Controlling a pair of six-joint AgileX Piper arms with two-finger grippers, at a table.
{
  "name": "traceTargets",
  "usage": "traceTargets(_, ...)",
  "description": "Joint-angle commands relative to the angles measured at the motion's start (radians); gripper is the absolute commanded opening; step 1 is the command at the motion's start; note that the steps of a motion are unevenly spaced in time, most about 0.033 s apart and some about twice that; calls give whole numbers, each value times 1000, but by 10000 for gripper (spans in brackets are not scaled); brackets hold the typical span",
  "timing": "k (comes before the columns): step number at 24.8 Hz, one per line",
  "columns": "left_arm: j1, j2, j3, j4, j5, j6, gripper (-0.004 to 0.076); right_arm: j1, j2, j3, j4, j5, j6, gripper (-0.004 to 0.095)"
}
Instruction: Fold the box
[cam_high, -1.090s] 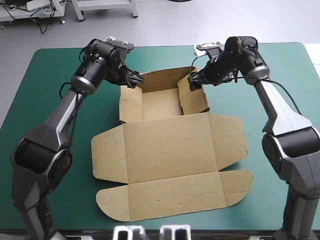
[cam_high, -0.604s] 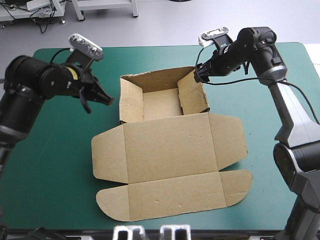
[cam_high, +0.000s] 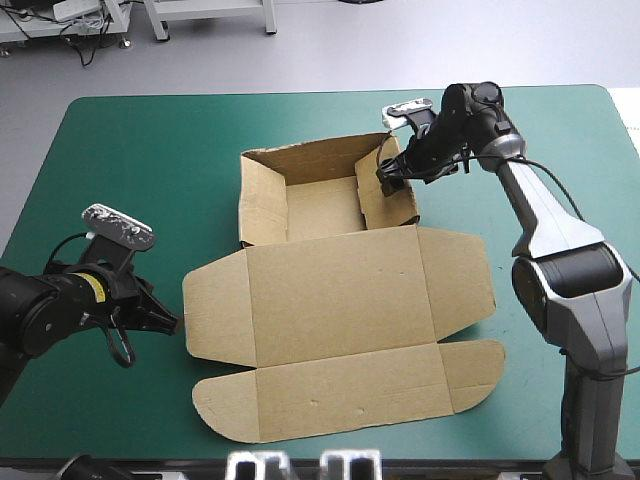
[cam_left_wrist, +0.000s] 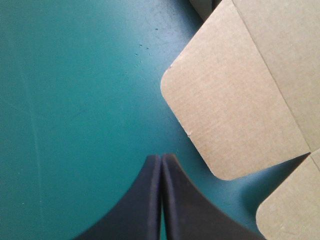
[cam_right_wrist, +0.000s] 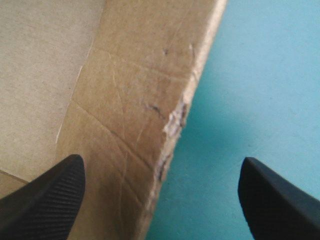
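While the left hand (cam_left_wrist: 161, 159) hangs closed, right hand (cam_right_wrist: 161, 162) gapes astride the box (cam_high: 340, 290) wall

We see our right gripper (cam_right_wrist: 161, 162) with its black fingers (cam_right_wrist: 47, 200) set wide apart, one over the brown box (cam_right_wrist: 125, 75) and one over the teal-green cover (cam_right_wrist: 265, 75), the box's scuffed edge with a small pale tear (cam_right_wrist: 175, 118) running between them.

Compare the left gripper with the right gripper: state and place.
The left gripper is shut; the right gripper is open. The left one sits over the teal-green cover, beside a flat side flap of the box; the right one has the box's raised right wall between its fingers. Both hold nothing.
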Motion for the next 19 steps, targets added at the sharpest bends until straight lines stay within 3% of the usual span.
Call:
traceTargets(1, -5, -37, -20, 11, -38, -16, -10, -8, -12, -29, 101, -22, -4, 612)
traceTargets(2, -5, -38, -20, 11, -37, -16, -10, -8, -6, -29, 114, -22, -3, 566)
traceTargets(4, -5, -40, -18, 11, -36, -16, -10, -8, 15, -29, 121, -25, -7, 319)
traceTargets(10, -5, -40, -18, 11, -24, -16, -10, -8, 20, -29, 90, -55, -41, -9)
traceTargets(19, -5, -40, -18, 11, -26, -16, -10, -62, 20, -54, 33, -46, -55, -24)
